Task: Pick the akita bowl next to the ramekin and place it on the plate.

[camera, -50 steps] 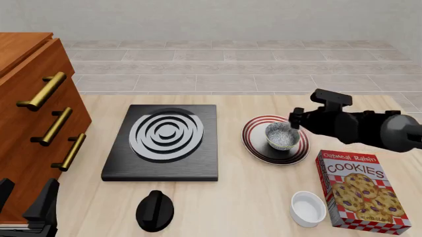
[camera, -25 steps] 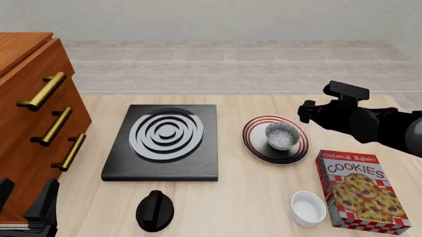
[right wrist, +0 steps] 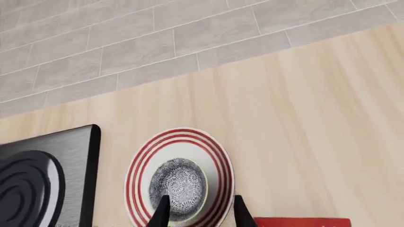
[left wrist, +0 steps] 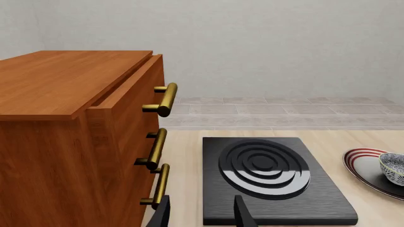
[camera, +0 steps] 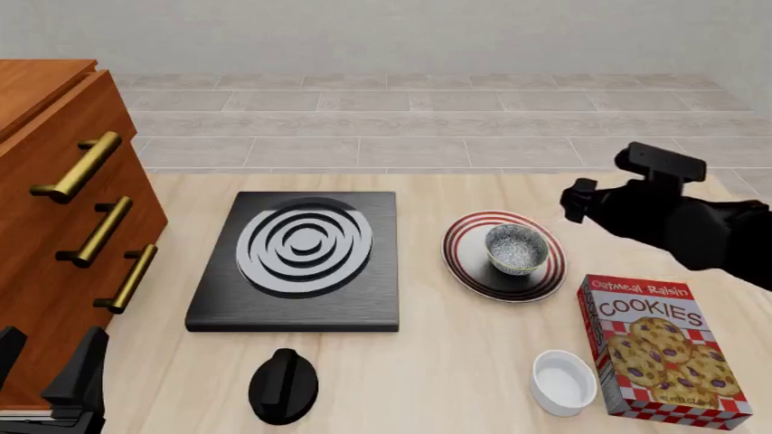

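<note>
Since the earlier frames your right pincer (camera: 577,201) has risen and drawn back toward the desk's right side, leaving the akita bowl (camera: 516,248) behind; it now hangs clear of the bowl with nothing between its fingers, which the right wrist view shows parted, the left tip over the bowl's image far below and the right tip over the plate's right rim. Working outward from that pincer: the akita bowl sits upright on the plate (camera: 465,262), inside the red rings and a little toward the plate's right half, its speckled interior facing up. Beyond the plate, the stove (camera: 296,262) lies to the left with the black knob (camera: 282,384) nearer you, and the cookie box (camera: 661,345) lies nearer you on the right, just beside the plate's near right edge. The ramekin (camera: 563,381) stands on the desk (camera: 447,362) against the cookie box's left side, well apart from the bowl it once neighboured. Your left pincer (left wrist: 200,215) rests low beside the wooden drawer cabinet (left wrist: 75,142), fingers parted and holding nothing. Judged from this arrangement, the placement appears complete: the bowl is released, stable and fully supported by the plate, so you need only finish the retreat without brushing the bowl or the cookie box.
</note>
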Tool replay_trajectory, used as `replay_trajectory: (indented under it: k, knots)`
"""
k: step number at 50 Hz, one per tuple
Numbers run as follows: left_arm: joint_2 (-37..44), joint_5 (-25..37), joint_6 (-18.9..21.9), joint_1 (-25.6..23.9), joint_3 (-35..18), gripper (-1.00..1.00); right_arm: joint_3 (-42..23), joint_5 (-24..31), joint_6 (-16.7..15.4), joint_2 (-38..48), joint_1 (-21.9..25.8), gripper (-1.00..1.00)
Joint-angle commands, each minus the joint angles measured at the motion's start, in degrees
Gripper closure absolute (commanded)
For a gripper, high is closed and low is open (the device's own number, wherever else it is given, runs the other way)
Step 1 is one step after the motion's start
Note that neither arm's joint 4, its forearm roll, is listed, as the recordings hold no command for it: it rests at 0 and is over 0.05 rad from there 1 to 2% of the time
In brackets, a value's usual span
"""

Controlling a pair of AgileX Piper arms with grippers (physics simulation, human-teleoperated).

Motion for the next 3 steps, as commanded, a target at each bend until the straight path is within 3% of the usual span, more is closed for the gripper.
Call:
replay_trajectory:
  k: [1, 3]
  knots:
    - [-0.02, -0.01, -0.01, 0.02, 0.00, -1.00, 0.90, 0.63, 0.29, -2.41, -0.41, -1.00]
    - [-0.02, -0.01, -0.02, 0.02, 0.00, -1.00, 0.96, 0.71, 0.31, -2.63, -0.55, -1.00]
